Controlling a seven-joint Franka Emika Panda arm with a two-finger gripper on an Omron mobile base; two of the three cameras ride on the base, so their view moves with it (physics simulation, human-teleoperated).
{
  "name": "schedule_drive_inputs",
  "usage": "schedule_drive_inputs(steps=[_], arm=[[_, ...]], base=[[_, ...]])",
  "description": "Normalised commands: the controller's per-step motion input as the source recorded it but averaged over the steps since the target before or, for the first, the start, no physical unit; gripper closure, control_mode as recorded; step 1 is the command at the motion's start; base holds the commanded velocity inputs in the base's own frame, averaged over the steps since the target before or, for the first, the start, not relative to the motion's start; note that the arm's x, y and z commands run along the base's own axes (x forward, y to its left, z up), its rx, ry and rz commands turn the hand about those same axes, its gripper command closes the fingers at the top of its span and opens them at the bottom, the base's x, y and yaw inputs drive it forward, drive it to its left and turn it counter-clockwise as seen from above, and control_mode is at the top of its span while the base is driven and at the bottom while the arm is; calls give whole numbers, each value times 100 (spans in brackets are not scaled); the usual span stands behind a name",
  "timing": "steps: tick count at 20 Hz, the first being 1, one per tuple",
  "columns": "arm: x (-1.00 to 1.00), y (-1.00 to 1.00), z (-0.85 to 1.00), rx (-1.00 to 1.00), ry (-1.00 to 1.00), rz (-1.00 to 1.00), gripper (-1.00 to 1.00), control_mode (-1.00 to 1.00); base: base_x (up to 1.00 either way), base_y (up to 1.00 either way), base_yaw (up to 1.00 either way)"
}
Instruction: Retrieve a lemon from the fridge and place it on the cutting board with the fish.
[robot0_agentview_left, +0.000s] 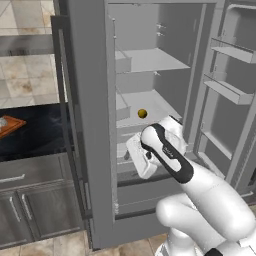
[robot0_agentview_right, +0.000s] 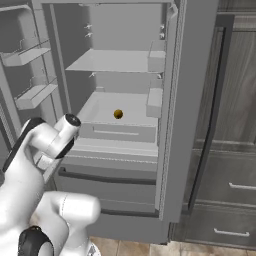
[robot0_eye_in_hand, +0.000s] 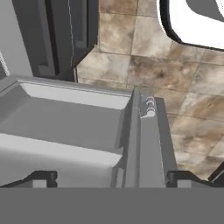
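Your fridge (robot0_agentview_left: 95, 125) stands with both upper doors swung wide, exposing pale grey shelves (robot0_agentview_right: 112, 62) and door bins (robot0_agentview_left: 227, 90). The lemon (robot0_agentview_left: 142, 113) sits alone on the lowest shelf, toward its centre; in the right base view the lemon (robot0_agentview_right: 118, 114) lies just behind the front lip of that shelf, above a shallow drawer (robot0_agentview_right: 117, 133). The arm (robot0_agentview_left: 167, 150) is bent in front of the open compartment, below the level of the lemon and well apart from it. In the hand view the gripper (robot0_eye_in_hand: 111, 177) points down over a grey fridge ledge (robot0_eye_in_hand: 65, 118) and brown floor tiles (robot0_eye_in_hand: 183, 87); its two dark fingertips (robot0_eye_in_hand: 41, 178) stand far apart at the bottom edge, so the pincer is spread wide and has hold of nothing. At the left of the left base view, the cutting board (robot0_agentview_left: 11, 125) rests on a dark counter (robot0_agentview_left: 40, 132) with the fish (robot0_agentview_left: 2, 122) on it, cut off by the picture's edge. Grey base cabinets (robot0_agentview_left: 35, 200) sit below that counter.
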Motion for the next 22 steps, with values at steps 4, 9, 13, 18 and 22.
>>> schedule_drive_inputs(steps=[4,9,13,18,22], arm=[[36,-100,-15,-25,-4,-2,-100,-100],[36,-91,-2,-20,-24,44,-100,-100],[3,-78,-9,-43,-15,60,-100,-100],[0,-55,-9,-56,-9,64,-100,-100],[-24,-45,0,-47,-14,64,-100,-100]], base=[[0,0,0],[0,0,0],[0,0,0],[0,0,0],[0,0,0]])
